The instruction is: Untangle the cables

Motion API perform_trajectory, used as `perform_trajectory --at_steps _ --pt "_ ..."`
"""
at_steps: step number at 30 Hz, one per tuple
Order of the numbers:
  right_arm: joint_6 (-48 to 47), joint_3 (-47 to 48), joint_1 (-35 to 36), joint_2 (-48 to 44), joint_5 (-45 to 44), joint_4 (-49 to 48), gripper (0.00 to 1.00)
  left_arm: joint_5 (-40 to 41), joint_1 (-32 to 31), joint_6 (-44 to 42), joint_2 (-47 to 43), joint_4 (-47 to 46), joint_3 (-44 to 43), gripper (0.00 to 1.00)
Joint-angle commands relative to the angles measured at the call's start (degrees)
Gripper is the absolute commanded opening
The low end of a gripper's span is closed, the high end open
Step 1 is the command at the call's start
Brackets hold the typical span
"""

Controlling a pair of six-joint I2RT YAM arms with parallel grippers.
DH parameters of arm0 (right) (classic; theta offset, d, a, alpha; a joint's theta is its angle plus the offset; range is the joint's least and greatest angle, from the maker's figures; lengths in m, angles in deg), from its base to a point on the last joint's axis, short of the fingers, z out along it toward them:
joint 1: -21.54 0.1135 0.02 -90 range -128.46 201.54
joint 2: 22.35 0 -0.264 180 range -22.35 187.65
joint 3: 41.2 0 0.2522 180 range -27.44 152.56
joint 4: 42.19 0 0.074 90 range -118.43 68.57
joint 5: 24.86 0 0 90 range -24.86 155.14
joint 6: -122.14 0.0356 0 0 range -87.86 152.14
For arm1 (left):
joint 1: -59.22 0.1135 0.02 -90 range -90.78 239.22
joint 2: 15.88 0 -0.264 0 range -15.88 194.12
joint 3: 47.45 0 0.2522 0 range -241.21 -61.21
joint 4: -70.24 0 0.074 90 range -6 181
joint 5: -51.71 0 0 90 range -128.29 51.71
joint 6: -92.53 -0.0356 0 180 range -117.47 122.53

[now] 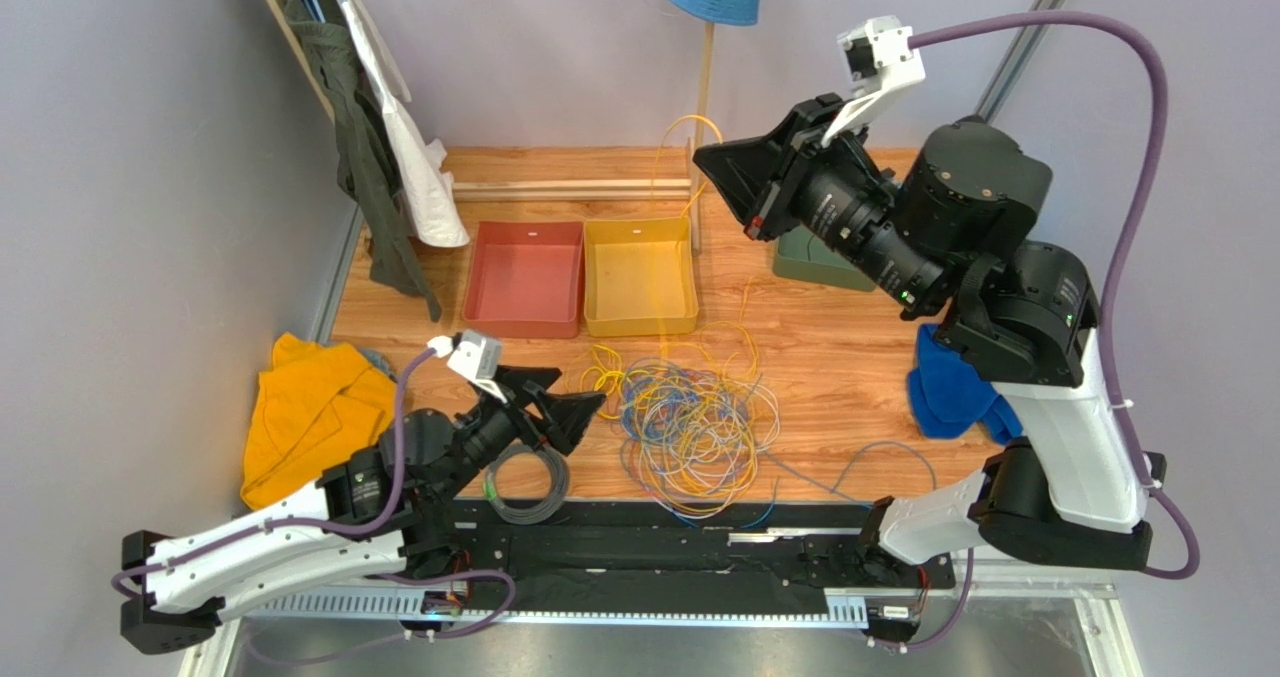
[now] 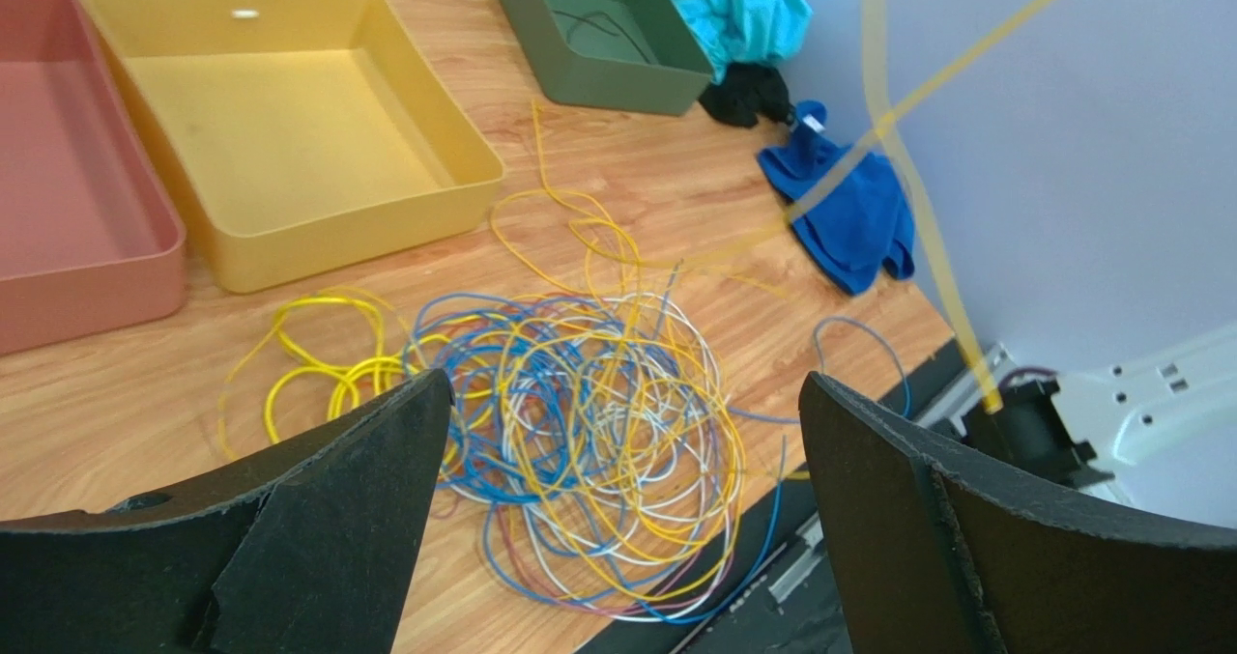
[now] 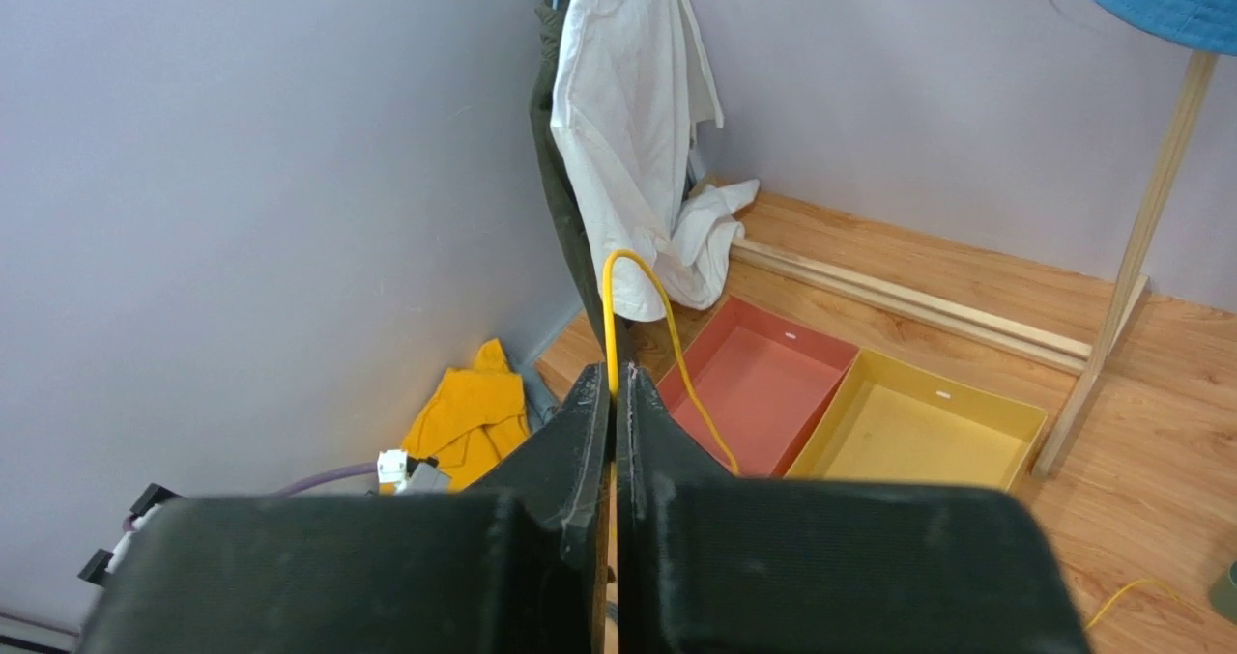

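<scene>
Cables (image 1: 694,425) heaped mid-table. Left gripper (image 1: 589,403) at heap's 9 o'clock, jaws wide apart, empty. Right gripper (image 1: 703,155) raised at heap's 12 o'clock, pinched tight on one yellow cable (image 3: 668,314).

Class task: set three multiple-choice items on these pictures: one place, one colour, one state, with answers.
1. The tangle of cables lies: A on the table, near side of the yellow tray; B inside that tray; C off the table's edge.
2. The cable in the right tool is: A blue; B yellow; C lilac.
3. The left tool is: A shut on a cable; B shut, empty; C open.
Answers: 1A, the heap rests on wood before the tray; 2B, a yellow loop leaves the shut tool; 3C, its fingers stand wide apart.
</scene>
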Motion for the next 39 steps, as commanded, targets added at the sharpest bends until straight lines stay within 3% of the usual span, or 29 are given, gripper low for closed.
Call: perform_trajectory --at_steps 1,6,15,23,28,33,39 --pt "-2.6 2.3 0.2 -1.7 1.6 -6.7 0.0 -6.4 -0.2 -3.7 7.2 -5.7 -4.6 0.99" --pt "-3.8 13.4 0.2 1.7 3.0 -14.1 0.0 -8.1 -0.2 -2.5 8.4 -7.1 -3.4 0.99" --pt "-2.3 -8.3 0.2 -5.3 0.7 -17.6 0.0 -8.8 -0.2 -2.0 2.6 -13.4 3.1 0.99" --pt "3.5 -22.7 0.3 -10.2 3.2 -17.0 0.0 -14.5 -0.2 -12.8 7.3 -36.1 3.1 0.99" --pt "7.1 -27.6 0.2 -11.8 5.1 -17.9 0.0 -14.3 -0.5 -18.0 13.2 -40.3 -0.9 0.99" --pt "9.8 -30.1 0.4 -12.4 9.8 -18.2 0.0 -9.1 -0.5 -22.9 17.1 -42.0 -2.3 0.99" --pt "11.6 -32.4 2.2 -13.6 12.8 -18.6 0.0 -6.6 -0.5 -23.5 23.6 -45.5 -1.9 0.99"
